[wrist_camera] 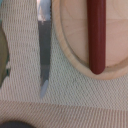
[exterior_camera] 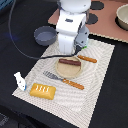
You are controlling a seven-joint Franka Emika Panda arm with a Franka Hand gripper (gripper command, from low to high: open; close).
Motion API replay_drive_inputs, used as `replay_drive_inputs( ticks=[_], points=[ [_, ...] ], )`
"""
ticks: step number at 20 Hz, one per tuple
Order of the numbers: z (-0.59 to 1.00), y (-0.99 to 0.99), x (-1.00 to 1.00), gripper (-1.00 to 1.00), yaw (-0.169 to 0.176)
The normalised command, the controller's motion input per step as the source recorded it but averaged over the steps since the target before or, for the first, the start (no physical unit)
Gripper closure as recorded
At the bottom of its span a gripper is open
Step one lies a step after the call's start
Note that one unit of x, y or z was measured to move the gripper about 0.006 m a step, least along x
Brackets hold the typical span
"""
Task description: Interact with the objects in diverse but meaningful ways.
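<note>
A brown sausage (exterior_camera: 69, 62) lies on a round wooden plate (exterior_camera: 70, 72) in the middle of the beige placemat (exterior_camera: 102, 75). My gripper (exterior_camera: 75, 50) hangs low over the plate's far edge. Its fingers are hidden behind the white arm, so I cannot tell its state. The wrist view shows the sausage (wrist_camera: 96, 35), the plate's rim (wrist_camera: 75, 55) and a silver knife blade (wrist_camera: 44, 50) beside the plate, but no fingertips. The yellow scored bread loaf (exterior_camera: 43, 90) lies at the mat's near corner. A small white and light-blue item (exterior_camera: 20, 81), carton or bottle, lies beside it. The dark grey saucepan (exterior_camera: 45, 35) stands behind the mat.
An orange-handled knife (exterior_camera: 86, 59) lies by the plate on the exterior view's right. An orange-handled fork (exterior_camera: 62, 80) lies in front of the plate. A brown board (exterior_camera: 107, 22) with dark rings and a bowl (exterior_camera: 122, 17) are at the back right. A black cable (exterior_camera: 20, 50) runs across the dark table.
</note>
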Motion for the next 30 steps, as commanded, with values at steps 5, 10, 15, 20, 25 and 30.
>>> replay_drive_inputs(
  ticks=[5, 10, 15, 20, 25, 30],
  points=[
    [-0.06, -0.37, 0.23, -1.00, 0.021],
    [-0.10, -0.30, 0.26, -1.00, 0.017],
    [-0.31, -0.09, 0.14, -1.00, 0.045],
    [-0.35, 0.00, 0.02, -1.00, 0.063],
    [-0.07, 0.00, 0.10, -1.00, 0.060],
    [0.53, -0.03, 0.25, -1.00, 0.051]
  ],
)
